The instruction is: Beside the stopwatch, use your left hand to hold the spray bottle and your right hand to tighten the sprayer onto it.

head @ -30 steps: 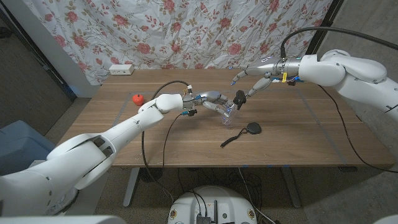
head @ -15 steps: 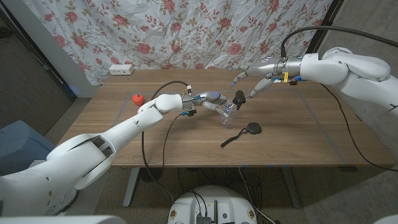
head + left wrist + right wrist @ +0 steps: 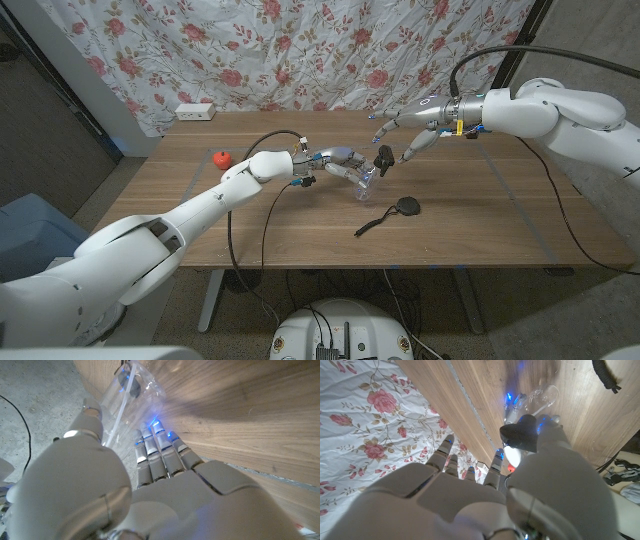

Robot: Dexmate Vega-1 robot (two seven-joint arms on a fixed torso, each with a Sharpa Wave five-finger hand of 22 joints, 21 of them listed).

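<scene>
My left hand (image 3: 335, 163) grips a clear spray bottle (image 3: 366, 177) tilted a little above the table's middle, with the black sprayer (image 3: 383, 157) on its top. In the left wrist view my fingers (image 3: 157, 455) wrap the clear bottle (image 3: 131, 394). My right hand (image 3: 412, 128) hovers just right of the sprayer and farther back, fingers spread, holding nothing. The right wrist view looks past my right hand (image 3: 470, 495) to the black sprayer (image 3: 520, 433) and the bottle (image 3: 541, 397). The black stopwatch (image 3: 406, 208) lies on the table near the bottle, its lanyard (image 3: 370, 227) trailing toward the front.
A small red object (image 3: 221, 158) sits on the wooden table (image 3: 480, 220) at the left. A white power strip (image 3: 195, 111) lies at the far left edge. A floral curtain (image 3: 300, 50) hangs behind the table.
My right hand has hardly moved and stays by the sprayer, with its fingers spreading. The left hand and the bottle have stayed put.
</scene>
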